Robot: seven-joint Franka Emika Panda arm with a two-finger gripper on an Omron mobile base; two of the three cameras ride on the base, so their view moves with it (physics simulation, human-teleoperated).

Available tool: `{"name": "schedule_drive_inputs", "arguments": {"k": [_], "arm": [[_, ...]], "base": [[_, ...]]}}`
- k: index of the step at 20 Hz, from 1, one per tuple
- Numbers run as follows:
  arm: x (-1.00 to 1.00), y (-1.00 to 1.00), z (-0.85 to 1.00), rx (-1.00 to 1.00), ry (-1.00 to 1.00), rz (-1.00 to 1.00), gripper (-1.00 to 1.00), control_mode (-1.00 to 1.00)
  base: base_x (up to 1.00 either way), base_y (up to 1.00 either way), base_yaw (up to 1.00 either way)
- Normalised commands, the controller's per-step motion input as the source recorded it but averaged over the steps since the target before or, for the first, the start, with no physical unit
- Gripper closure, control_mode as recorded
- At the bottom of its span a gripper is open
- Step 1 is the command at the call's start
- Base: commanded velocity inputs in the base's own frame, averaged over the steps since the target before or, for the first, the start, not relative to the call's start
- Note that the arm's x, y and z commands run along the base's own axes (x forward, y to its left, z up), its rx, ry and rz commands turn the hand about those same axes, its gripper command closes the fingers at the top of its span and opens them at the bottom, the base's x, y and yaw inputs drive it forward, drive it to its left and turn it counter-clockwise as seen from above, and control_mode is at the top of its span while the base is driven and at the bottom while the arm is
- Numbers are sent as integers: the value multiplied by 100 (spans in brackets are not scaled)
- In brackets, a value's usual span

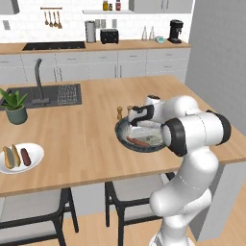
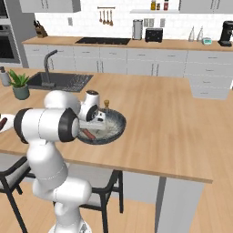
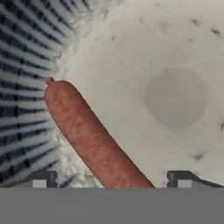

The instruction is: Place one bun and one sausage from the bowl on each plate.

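Note:
The wide dark bowl (image 1: pixel 126 135) (image 2: pixel 116 125) stands on the island's near edge, and its pale mottled inside (image 3: pixel 166 78) is close under the hand. One reddish-brown sausage (image 1: pixel 138 141) (image 2: pixel 88 134) (image 3: pixel 87 135) lies in it by the ribbed wall. My gripper (image 1: pixel 139 133) (image 2: pixel 96 124) (image 3: pixel 111 181) reaches down into the bowl, open. Its fingertips (image 3: pixel 43 179) stand wide on either side of the sausage's near end, apart from it. At the far left a white plate (image 1: pixel 36 154) carries a tan bun (image 1: pixel 10 157) and a dark sausage (image 1: pixel 25 156).
A small wooden pepper shaker (image 1: pixel 119 113) (image 2: pixel 106 104) stands just behind the bowl. A potted plant (image 1: pixel 15 108) (image 2: pixel 20 85) and a dark sink (image 1: pixel 57 94) (image 2: pixel 59 81) lie at the far left. Chairs (image 1: pixel 33 206) sit under the island's near edge.

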Motion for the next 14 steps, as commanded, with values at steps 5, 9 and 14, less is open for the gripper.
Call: {"name": "schedule_drive_inputs", "arguments": {"k": [5, 9, 14], "arm": [[39, 2, -34, 0, -11, 1, -100, -100], [18, 13, -24, 0, -3, 0, -100, -100], [13, 14, -21, 0, 0, 0, -100, -100]], "base": [[0, 0, 0], [0, 0, 0], [0, 0, 0]]}}
